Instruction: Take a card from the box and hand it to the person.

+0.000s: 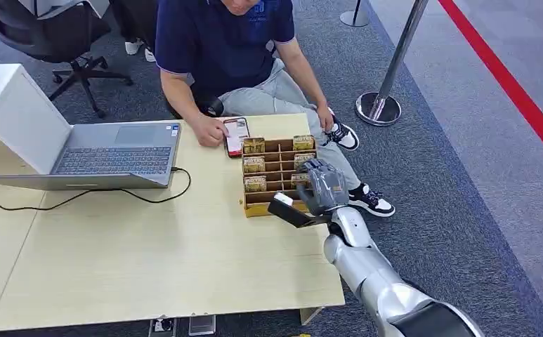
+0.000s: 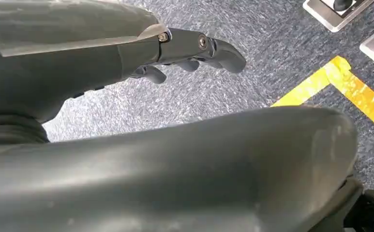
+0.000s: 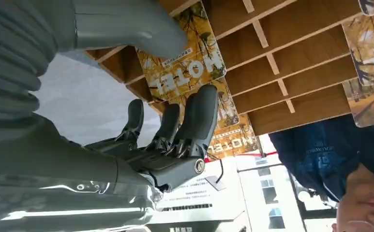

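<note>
A wooden compartment box (image 1: 272,197) stands at the table's far right edge, with yellow "HOTEL" cards (image 1: 254,165) upright in several slots. My right hand (image 1: 321,186) is low beside the box's right column. Up close, the thumb and fingers (image 3: 197,116) sit on either side of one card (image 3: 187,65) that stands in the box (image 3: 296,53), with a wide gap between them. The person (image 1: 219,42) sits behind the table with one hand (image 1: 208,132) on a phone (image 1: 236,135). My left hand (image 2: 189,53) hangs over the carpet, holding nothing.
An open laptop (image 1: 114,151) sits at the table's (image 1: 149,260) far left, its black cable trailing across the top. A metal stanchion (image 1: 378,105) stands on the carpet to the right. An office chair (image 1: 64,35) is behind the laptop.
</note>
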